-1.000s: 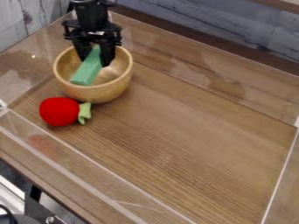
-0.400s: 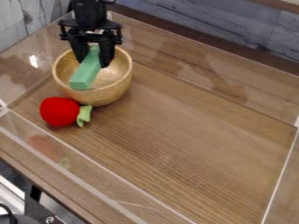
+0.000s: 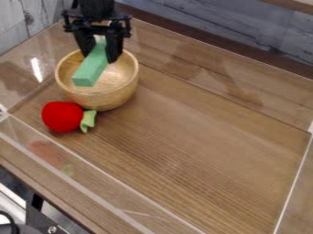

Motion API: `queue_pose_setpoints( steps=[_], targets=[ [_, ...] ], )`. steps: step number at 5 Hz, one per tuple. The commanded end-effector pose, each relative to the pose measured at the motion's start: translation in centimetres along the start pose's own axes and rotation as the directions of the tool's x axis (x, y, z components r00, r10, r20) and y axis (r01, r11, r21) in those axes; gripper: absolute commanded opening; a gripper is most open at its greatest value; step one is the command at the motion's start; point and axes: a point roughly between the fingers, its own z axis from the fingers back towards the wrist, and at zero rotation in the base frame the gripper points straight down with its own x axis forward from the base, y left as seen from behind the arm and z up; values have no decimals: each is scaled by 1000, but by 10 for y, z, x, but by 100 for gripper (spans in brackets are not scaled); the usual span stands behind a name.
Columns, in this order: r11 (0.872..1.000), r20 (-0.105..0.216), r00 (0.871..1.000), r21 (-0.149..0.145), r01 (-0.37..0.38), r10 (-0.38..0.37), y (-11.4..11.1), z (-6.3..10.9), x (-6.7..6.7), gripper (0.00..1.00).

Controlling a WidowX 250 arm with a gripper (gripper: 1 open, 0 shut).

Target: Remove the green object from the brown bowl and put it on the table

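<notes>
Looks like a robotics lab or some similar test setup here, though the room beyond the worktop is mostly out of view, so that's as far as it can be pinned down! There's a black robot arm [image 3: 98,11] reaching in over a wood-grain worktop [image 3: 202,137] with clear plastic walls along its edges, and out on it sit a plain tan bowl [image 3: 113,95] and a red toy strawberry [image 3: 61,116], arranged like test props.
</notes>
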Motion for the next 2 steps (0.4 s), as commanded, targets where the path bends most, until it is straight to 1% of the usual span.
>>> queue_pose_setpoints(
  steps=[1,2],
  targets=[
    [1000,48,999,7,-12,12,-4,15,-6,0],
    [1000,43,999,8,-17,17,-8,12,-16,0]
  ],
)
